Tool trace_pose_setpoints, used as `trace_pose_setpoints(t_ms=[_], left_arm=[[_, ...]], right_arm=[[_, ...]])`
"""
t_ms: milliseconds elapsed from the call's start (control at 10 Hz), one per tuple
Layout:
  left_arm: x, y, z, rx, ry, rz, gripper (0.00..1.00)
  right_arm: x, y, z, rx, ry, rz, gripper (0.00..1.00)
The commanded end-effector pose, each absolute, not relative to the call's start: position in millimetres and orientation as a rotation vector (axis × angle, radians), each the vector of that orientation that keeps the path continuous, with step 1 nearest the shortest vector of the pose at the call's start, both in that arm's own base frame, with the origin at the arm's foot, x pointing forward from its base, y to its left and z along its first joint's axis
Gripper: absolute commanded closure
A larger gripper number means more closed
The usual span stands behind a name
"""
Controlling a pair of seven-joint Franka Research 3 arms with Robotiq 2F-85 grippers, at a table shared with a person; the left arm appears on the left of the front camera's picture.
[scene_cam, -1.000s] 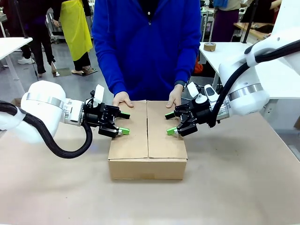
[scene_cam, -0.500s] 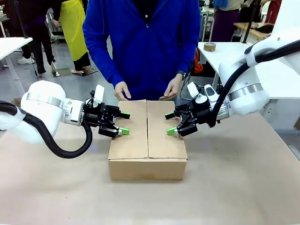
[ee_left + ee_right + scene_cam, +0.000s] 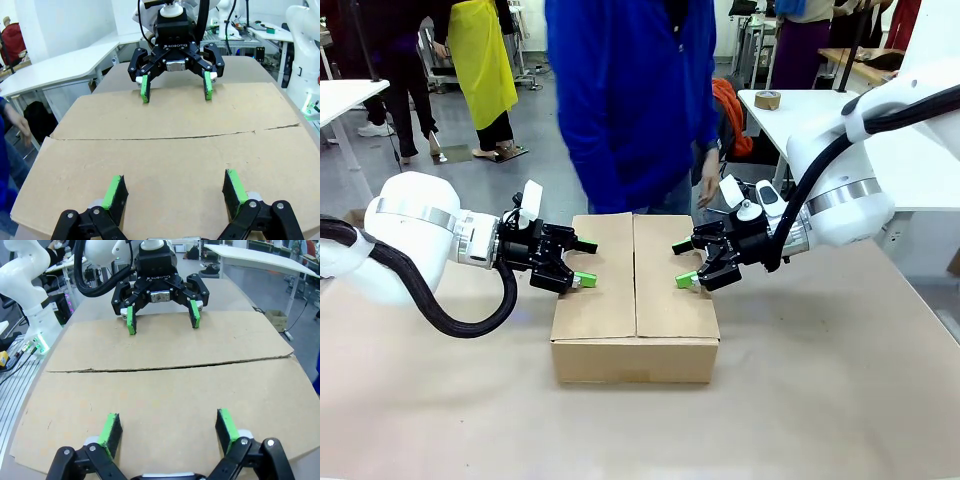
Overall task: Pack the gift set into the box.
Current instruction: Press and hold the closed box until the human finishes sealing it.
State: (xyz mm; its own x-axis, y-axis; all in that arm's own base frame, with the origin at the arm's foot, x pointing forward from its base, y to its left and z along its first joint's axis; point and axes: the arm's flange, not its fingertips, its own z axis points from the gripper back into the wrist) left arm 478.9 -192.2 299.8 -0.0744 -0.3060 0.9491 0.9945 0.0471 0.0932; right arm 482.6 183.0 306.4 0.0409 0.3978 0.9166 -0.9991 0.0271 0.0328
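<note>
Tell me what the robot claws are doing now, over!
Left claw open above box. Right claw open too. Flaps shut. Person behind box.

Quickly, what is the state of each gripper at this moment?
Left gripper: open, holding nothing, over the closed box.
Right gripper: open, holding nothing, over the same box.

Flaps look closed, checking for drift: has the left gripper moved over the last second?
No. The left gripper stays open over the left half of the box, at the same spot against its left edge.
</note>
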Motion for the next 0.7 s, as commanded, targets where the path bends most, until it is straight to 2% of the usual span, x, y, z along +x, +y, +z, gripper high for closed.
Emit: trace_pose_setpoints(t_ms=[0, 600], left_arm=[[477.4, -191.3, 298.5, -0.89, -1.071, -1.365, 0.0], [477.4, -191.3, 298.5, -0.89, -1.071, -1.365, 0.0]], right_arm=[[482.1, 182.3, 304.1, 0.896, -0.889, 1.337, 0.0], [482.1, 182.3, 304.1, 0.896, -0.889, 1.337, 0.0]])
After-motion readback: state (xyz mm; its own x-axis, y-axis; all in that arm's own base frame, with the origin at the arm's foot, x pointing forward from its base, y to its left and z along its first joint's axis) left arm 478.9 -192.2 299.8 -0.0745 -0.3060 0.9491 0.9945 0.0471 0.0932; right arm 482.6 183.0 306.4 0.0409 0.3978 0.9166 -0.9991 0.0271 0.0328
